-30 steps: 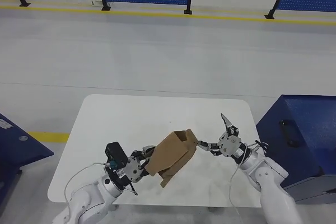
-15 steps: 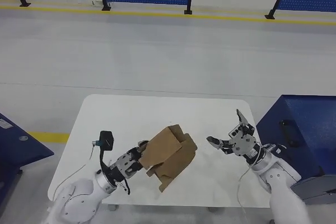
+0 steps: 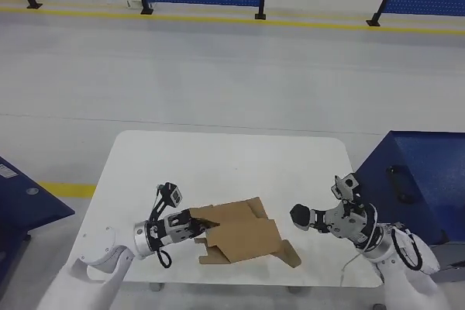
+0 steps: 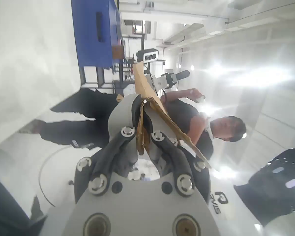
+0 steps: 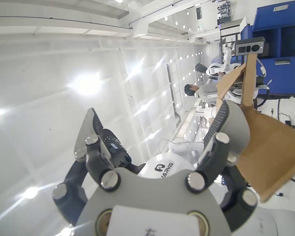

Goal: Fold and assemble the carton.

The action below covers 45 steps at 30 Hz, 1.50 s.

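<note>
The brown carton (image 3: 240,232) is held up in the air above the white table (image 3: 217,159), with flaps spread toward the front edge. My left gripper (image 3: 199,225) is shut on the carton's left edge. In the left wrist view the cardboard (image 4: 150,99) is pinched between the two fingers of my left gripper (image 4: 141,114). My right gripper (image 3: 301,215) is open just right of the carton and apart from it. In the right wrist view the gripper (image 5: 157,121) holds nothing, and a carton panel (image 5: 268,143) stands beside one finger (image 5: 221,119).
A blue bin (image 3: 418,194) stands close off the table's right side and another blue one (image 3: 15,201) off its left. The far half of the table is bare. The carton is held up near the front edge.
The carton has been turned over in the air and is still held above the table. My left gripper has rolled over with it. My right gripper stayed open and moved up and to the right.
</note>
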Tool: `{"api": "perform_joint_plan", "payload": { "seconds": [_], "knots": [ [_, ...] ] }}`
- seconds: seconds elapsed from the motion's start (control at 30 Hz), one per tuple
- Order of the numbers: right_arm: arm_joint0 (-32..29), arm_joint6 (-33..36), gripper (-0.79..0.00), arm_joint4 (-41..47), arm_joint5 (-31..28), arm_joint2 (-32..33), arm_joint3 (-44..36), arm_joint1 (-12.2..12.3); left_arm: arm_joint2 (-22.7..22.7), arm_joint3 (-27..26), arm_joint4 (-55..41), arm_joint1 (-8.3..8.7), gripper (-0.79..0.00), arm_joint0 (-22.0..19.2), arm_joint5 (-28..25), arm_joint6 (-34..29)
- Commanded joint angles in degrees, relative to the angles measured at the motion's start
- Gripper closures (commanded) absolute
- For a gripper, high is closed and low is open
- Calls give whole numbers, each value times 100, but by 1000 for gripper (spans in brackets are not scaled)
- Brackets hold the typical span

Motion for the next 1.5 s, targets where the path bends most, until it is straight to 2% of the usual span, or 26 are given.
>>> {"api": "perform_joint_plan", "payload": {
  "seconds": [0.0, 0.27, 0.43, 0.6, 0.77, 0.9, 1.03, 1.13, 1.3, 1.47],
  "knots": [
    [-73, 54, -785, -190, -49, -56, -56, 11, 56, 96, -102, -7, 0, -62, 140, -86],
    [-265, 274, -785, -666, -28, -264, -202, 61, 205, 412, -330, -21, 0, -255, 520, -292],
    [-396, 479, -745, -636, 105, -227, -310, 98, 223, 396, -199, -21, 0, -292, 441, -175],
    [-505, 506, -742, -590, 23, -213, -392, 116, 223, 396, -199, -21, 0, -292, 441, -175],
    [-568, 471, -733, -667, -245, -265, -434, 124, 309, 378, -551, -29, 0, -273, 1024, -193],
    [-560, 490, -677, -630, -275, -307, -420, 135, 409, 449, -793, -48, 0, -325, 1408, -133],
    [-541, 532, -659, -583, -252, -323, -422, 150, 527, 537, -919, -64, 0, -404, 1671, -122],
    [-485, 487, -594, -508, -232, -328, -405, 157, 622, 571, -886, -67, 0, -448, 1819, -127],
    [-337, 356, -628, -415, -184, -359, -334, 166, 733, 625, -878, -71, 0, -490, 1997, -73],
    [-172, 177, -619, -480, -96, -450, -177, 178, 806, 616, -882, -66, 0, -509, 2078, -137]
  ]
}}
